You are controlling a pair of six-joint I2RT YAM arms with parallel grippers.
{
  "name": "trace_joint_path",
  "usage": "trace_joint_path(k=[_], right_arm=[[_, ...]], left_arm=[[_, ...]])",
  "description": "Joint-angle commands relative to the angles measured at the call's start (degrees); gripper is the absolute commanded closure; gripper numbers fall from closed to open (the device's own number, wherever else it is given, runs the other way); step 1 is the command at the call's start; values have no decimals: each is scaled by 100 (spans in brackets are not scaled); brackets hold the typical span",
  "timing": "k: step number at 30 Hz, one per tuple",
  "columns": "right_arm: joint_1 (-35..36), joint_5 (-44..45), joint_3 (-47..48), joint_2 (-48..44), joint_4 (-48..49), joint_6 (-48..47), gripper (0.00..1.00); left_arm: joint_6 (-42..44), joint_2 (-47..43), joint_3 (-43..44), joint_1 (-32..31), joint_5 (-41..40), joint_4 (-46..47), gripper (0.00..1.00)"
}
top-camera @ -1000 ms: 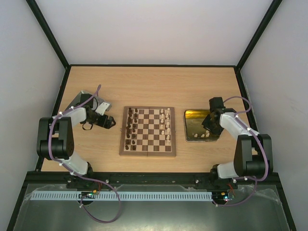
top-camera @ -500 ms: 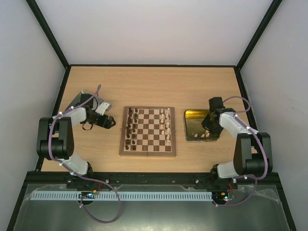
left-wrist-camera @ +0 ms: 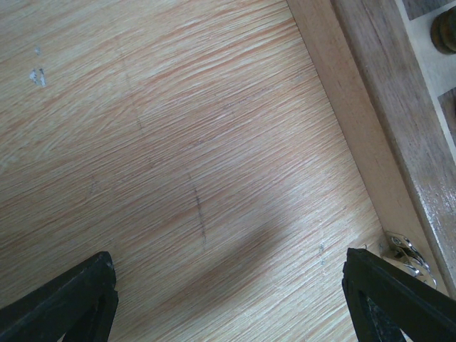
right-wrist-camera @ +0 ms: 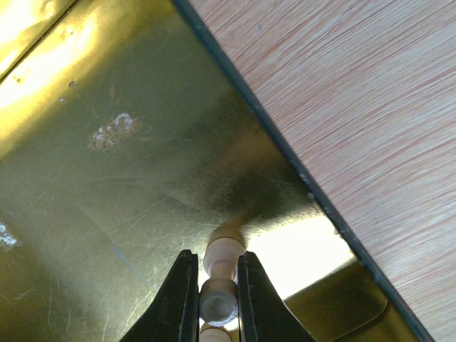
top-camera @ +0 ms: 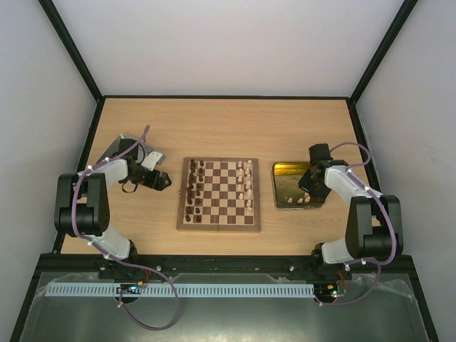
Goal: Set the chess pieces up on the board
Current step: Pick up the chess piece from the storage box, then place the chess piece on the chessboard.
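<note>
Right gripper [right-wrist-camera: 217, 260] clamped on cream chess piece [right-wrist-camera: 218, 299] over gold tray [right-wrist-camera: 128, 185], left gripper [left-wrist-camera: 226, 263] wide open beside board [left-wrist-camera: 377, 121]

Wood-grain table [top-camera: 228, 128], plain white walls [top-camera: 228, 43]

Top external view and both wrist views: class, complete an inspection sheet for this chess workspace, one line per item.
Surface: light wood-grain table, no spills seen.
Job's things: board in the centre. Dark chess pieces stand along its left side and cream chess pieces along its right. More cream ones lie in the gold tray to its right.
Clutter: nothing seen.
Hands: left hand open over the table beside the board's edge. Right hand shut on a cream piece in the tray.
Cables: purple cables run along both arms.
Surroundings: white walls, black frame.
</note>
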Motion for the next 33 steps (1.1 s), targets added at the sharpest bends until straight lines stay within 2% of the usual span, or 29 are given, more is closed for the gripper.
trace_joint_path(k=[1,9,17,20,26,33], right_arm=[[-26,305,152,-289,-130,-30,98],[-26,434,173,-502,-139,-12,98],[105,150,307,-970,-109,-25,98],[582,509,613,-1198,-354,-8,98],[1603,476,962,-1493,-974,155,98],[3295,837,1160,-1373,-1486,522,98]], left_arm=[[74,-47,6,18,115,-100,14],[66,-47,9,18,107,-112,13],[66,-55,4,17,82,-101,14],[60,-51,7,10,73,-109,13],[57,-39,12,9,54,-113,13],[57,-29,-1,9,0,-101,13]])
